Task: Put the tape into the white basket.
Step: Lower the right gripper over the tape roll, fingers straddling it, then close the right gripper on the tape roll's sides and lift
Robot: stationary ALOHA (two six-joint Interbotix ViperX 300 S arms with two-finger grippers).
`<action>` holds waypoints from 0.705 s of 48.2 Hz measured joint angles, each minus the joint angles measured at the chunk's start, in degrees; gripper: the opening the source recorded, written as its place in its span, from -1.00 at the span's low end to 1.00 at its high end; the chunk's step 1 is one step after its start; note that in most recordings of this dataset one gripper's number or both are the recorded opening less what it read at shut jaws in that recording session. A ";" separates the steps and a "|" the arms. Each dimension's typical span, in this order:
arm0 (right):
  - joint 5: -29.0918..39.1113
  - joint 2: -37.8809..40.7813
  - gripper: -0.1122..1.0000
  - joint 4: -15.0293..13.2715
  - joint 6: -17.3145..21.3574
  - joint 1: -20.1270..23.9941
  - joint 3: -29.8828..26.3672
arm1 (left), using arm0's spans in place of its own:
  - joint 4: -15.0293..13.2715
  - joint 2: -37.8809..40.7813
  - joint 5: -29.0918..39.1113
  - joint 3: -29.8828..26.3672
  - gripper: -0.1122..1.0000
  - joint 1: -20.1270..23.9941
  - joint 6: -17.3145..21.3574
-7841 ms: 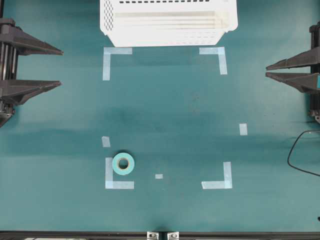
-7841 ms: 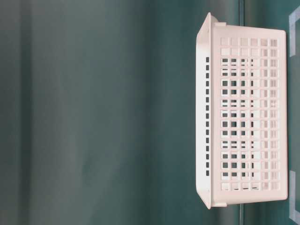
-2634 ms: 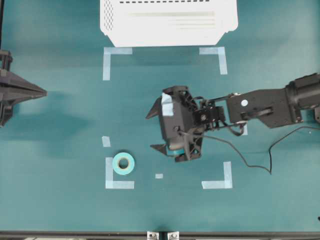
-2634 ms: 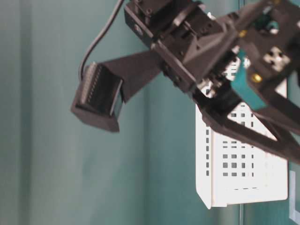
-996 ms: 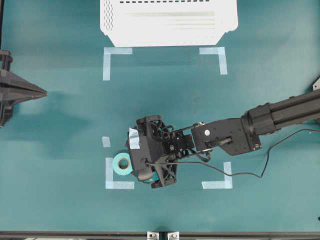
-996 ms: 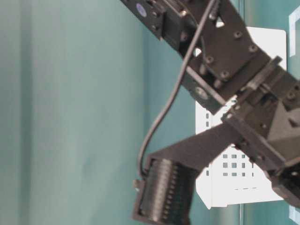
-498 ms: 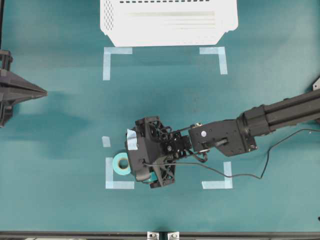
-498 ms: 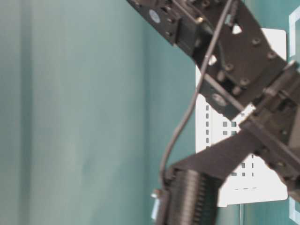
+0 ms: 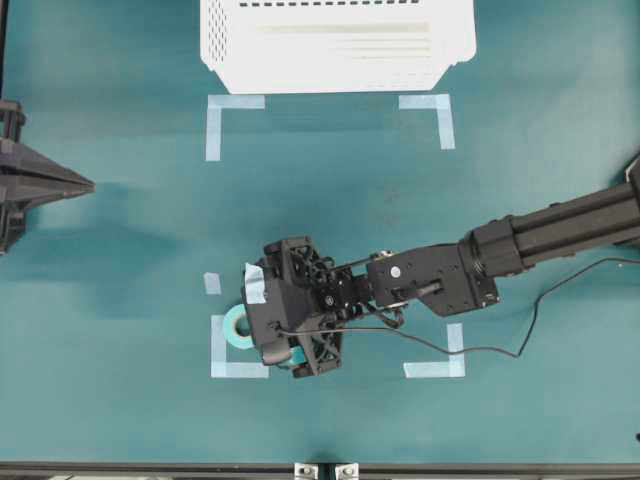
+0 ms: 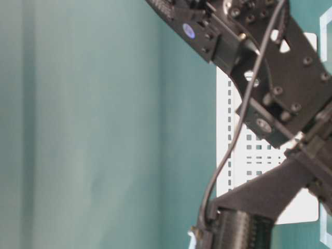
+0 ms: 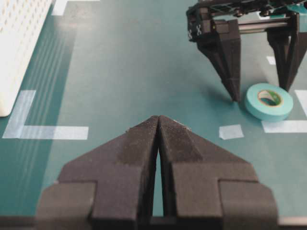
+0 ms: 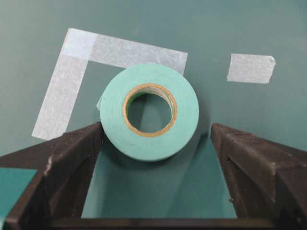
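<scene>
The right gripper (image 12: 153, 139) stands wide open and holds nothing; its two fingers (image 12: 67, 163) flank the tape (image 12: 149, 111), one on each side, with a gap visible between only one pad and the roll. In the left wrist view the same fingers (image 11: 225, 57) point down to the table, one just beside the roll and the other behind it. The tape (image 11: 268, 101) lies flat on the green table (image 9: 120, 250), its pale core facing up, inside a pale-blue corner mark (image 12: 72, 81) at the lower left of the marked square. A short loose strip (image 12: 251, 68) lies near it. From overhead, the right arm (image 9: 520, 245) reaches in from the right edge across the middle, and its wrist covers only the right part of the roll, leaving its left part in sight. The left gripper (image 11: 158, 158) is closed with its fingers pressed together, holds nothing, and sits well apart at the left edge of the table (image 9: 40, 185). The basket (image 9: 338, 45) stands at the top of the table, well apart from the tape, beyond the upper corner marks (image 9: 225, 115).
</scene>
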 measured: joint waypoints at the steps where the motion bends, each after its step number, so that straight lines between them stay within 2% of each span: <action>1: 0.00 0.09 0.93 0.00 0.00 0.00 -0.18 | 0.00 0.00 0.00 0.00 -0.99 0.00 0.09; 34: 0.00 1.76 0.93 0.00 -0.09 0.00 -2.72 | 0.00 0.00 0.00 0.00 -0.99 0.00 0.09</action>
